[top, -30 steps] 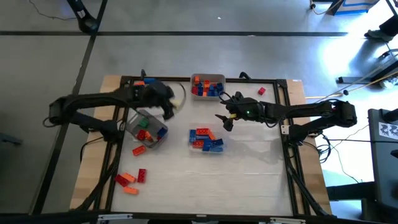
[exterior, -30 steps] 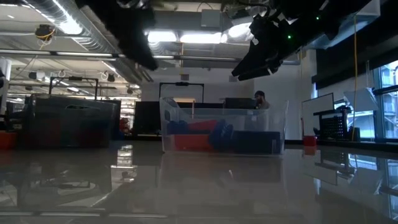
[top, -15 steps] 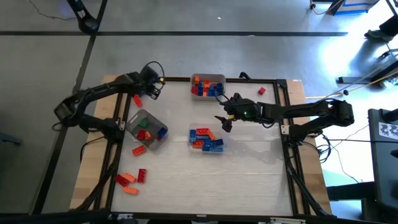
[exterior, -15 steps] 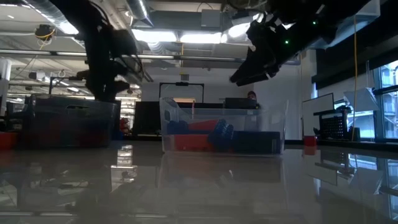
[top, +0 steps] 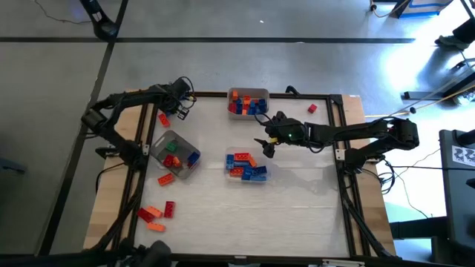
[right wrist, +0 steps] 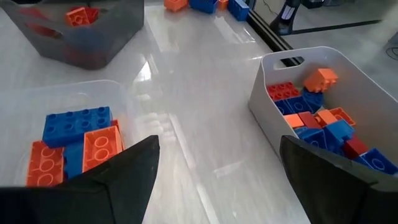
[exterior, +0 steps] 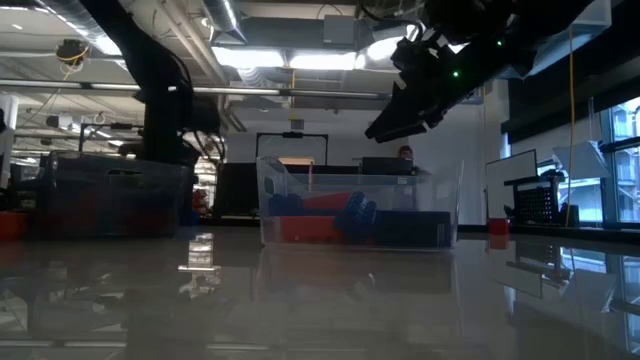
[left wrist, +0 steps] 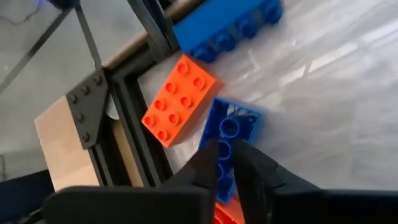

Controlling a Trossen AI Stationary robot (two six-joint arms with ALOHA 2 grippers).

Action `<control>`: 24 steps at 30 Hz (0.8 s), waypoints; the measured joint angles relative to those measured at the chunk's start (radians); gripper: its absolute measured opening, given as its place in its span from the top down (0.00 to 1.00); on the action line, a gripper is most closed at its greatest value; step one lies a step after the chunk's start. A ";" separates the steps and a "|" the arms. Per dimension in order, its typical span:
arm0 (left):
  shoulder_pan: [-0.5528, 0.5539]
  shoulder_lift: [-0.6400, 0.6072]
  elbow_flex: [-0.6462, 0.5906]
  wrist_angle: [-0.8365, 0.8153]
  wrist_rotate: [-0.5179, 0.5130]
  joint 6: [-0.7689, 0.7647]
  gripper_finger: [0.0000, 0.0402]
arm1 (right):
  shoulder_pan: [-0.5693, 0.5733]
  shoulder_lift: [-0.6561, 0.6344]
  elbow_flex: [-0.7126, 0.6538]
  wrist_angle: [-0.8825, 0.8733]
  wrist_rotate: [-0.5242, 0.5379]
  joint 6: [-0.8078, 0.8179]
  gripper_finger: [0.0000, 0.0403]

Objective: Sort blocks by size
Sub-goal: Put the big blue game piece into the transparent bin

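High view: your left hand (top: 180, 106) sits upper left of frame over loose blocks (top: 164, 118) at table (top: 297, 215) corner. Fingers nearly together, nothing held; open before descending, straddle one brick only. Right hand (top: 266, 144) spread wide, empty, between two trays. Left wrist view alone shows blue brick (left wrist: 229, 140) overturned beside orange brick (left wrist: 180, 99).

Left gripper (top: 180, 106) has swung off the grey tray (top: 177, 153) and out to the upper left of the high view, now low over the loose blocks (top: 165, 118) by the table's far edge, fingers nearly shut. Right gripper (top: 263, 144) has barely moved, still between two trays.
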 joint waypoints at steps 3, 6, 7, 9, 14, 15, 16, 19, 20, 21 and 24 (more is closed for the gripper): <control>0.015 0.046 0.000 0.003 -0.004 0.016 0.97 | 0.000 0.000 0.000 0.000 -0.004 -0.002 0.18; 0.016 0.069 0.004 0.006 -0.028 0.018 0.99 | 0.000 0.000 0.000 0.000 -0.004 -0.007 0.18; 0.014 0.069 0.005 0.015 -0.031 0.018 0.99 | 0.000 0.000 0.000 0.000 -0.004 -0.007 0.18; 0.011 0.067 0.007 0.036 -0.033 0.020 0.99 | 0.000 0.000 0.000 0.001 -0.004 -0.007 0.18; 0.011 0.067 0.007 0.028 -0.031 0.049 1.00 | 0.000 0.000 0.000 0.001 -0.005 -0.007 0.18; 0.011 0.067 0.007 0.027 -0.031 0.058 1.00 | 0.000 0.000 0.000 0.001 -0.005 -0.007 0.18; 0.011 0.067 0.007 0.027 -0.032 0.074 0.99 | 0.000 0.000 0.000 0.001 -0.005 -0.007 0.18; 0.011 0.067 0.007 0.027 -0.031 0.079 1.00 | 0.000 0.000 0.000 0.002 -0.005 -0.007 0.18; 0.011 0.067 0.007 0.028 -0.031 0.085 1.00 | 0.000 0.000 0.000 0.003 -0.005 -0.007 0.18; 0.011 0.067 0.007 0.028 -0.029 0.097 1.00 | 0.000 0.000 0.000 0.003 -0.005 -0.007 0.18; 0.008 0.067 0.007 0.028 0.010 0.155 0.99 | 0.000 0.000 0.000 0.002 -0.005 -0.007 0.18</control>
